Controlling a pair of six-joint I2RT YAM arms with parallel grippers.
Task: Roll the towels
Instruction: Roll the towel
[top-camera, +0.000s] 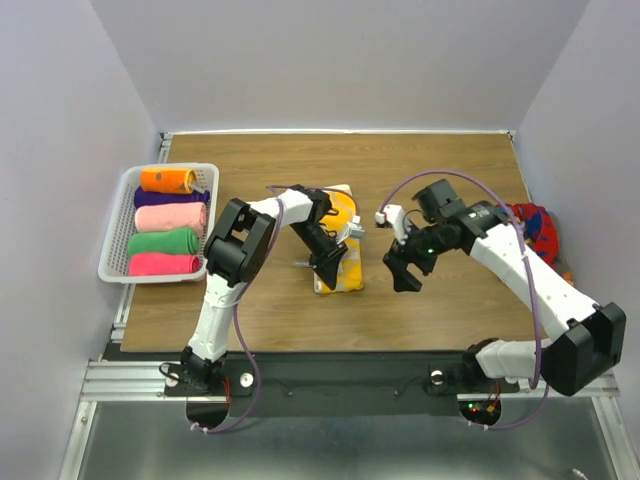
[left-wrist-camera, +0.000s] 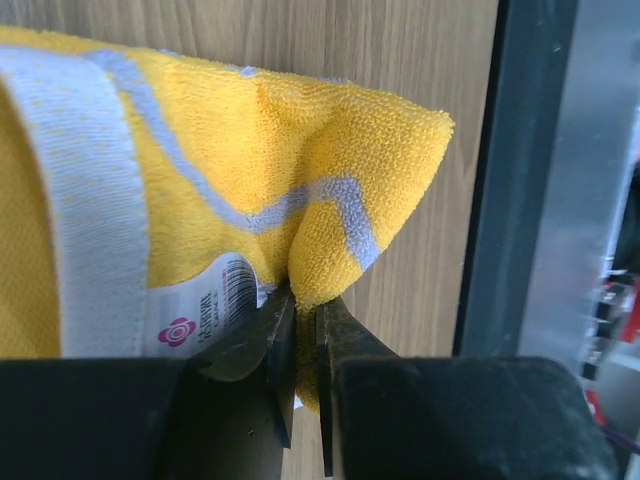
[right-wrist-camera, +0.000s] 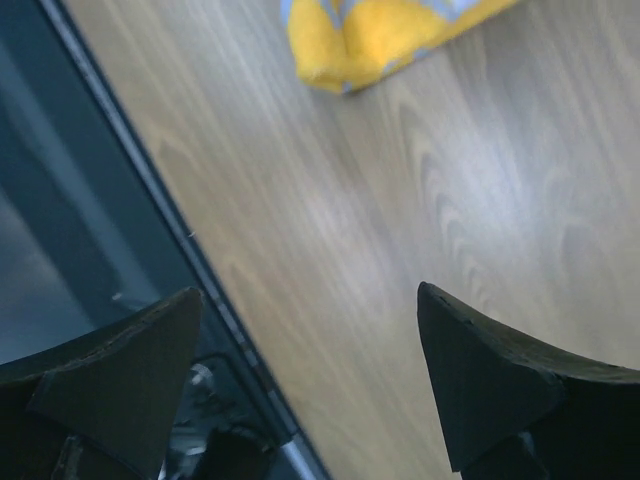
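A yellow towel with grey-white stripes (top-camera: 340, 268) lies folded in a narrow strip at the table's middle. My left gripper (top-camera: 326, 268) is shut on its near corner; in the left wrist view the fingers pinch a fold of yellow cloth (left-wrist-camera: 330, 270) beside a white label (left-wrist-camera: 205, 305). My right gripper (top-camera: 402, 274) is open and empty, hovering over bare wood to the right of the towel. The right wrist view shows the towel's corner (right-wrist-camera: 370, 40) at the top and the two fingertips (right-wrist-camera: 470, 370) wide apart.
A white basket (top-camera: 120, 215) at the left holds several rolled towels: orange, purple, pink, green, magenta. A heap of red and blue towels (top-camera: 535, 228) lies at the right edge. The table's dark front rail (top-camera: 330, 365) runs along the near side.
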